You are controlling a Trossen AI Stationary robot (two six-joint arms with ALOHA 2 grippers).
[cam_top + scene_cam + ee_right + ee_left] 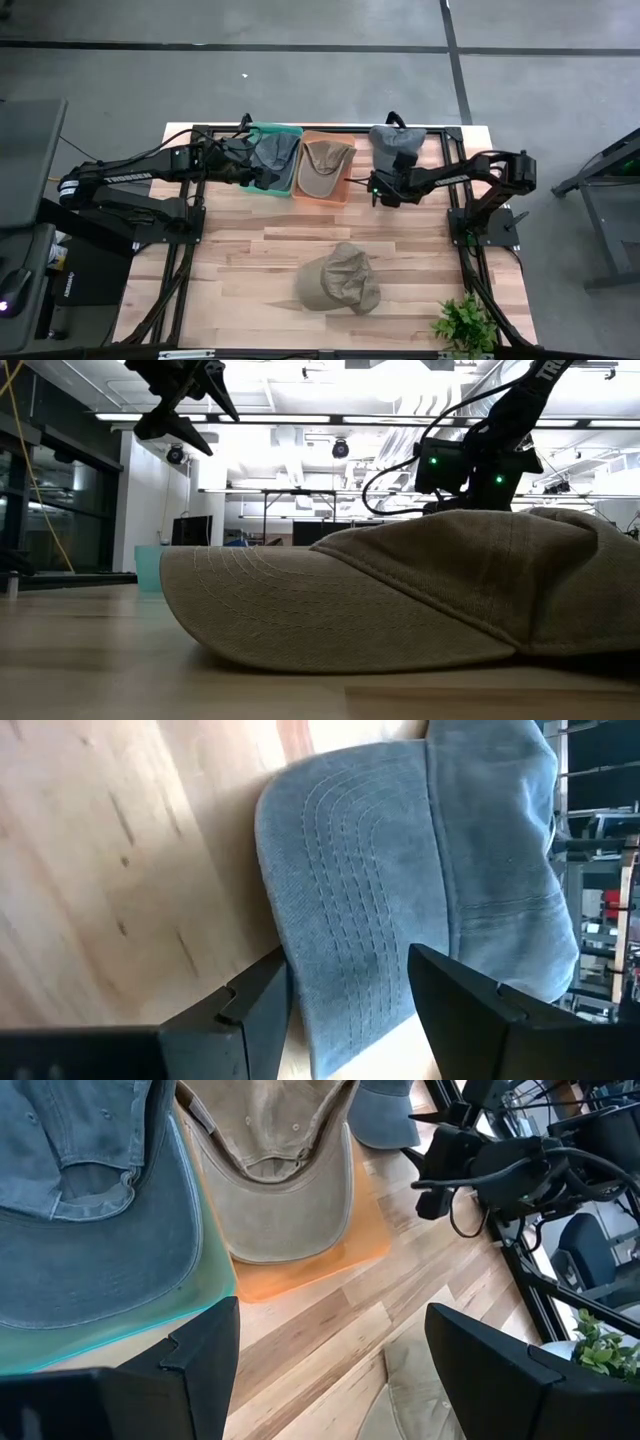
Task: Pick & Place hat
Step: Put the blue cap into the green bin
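Observation:
An olive cap (340,280) lies crown up on the table's near middle and fills the low view (420,590). A grey-blue cap (395,145) rests on the far right of the table. My right gripper (381,188) is open, low at this cap; in the right wrist view its fingers (345,960) stand on either side of the cap's stitched brim (350,900). My left gripper (243,165) is open and raised over the teal bin (262,186), which holds a blue cap (90,1200). The orange bin (340,195) holds a tan cap (275,1180).
A dark metal frame (460,215) runs along the table's sides and far edge. A green potted plant (465,325) stands at the near right corner. Bare wood lies between the bins and the olive cap. The room's lights and furniture show behind the table in the low view.

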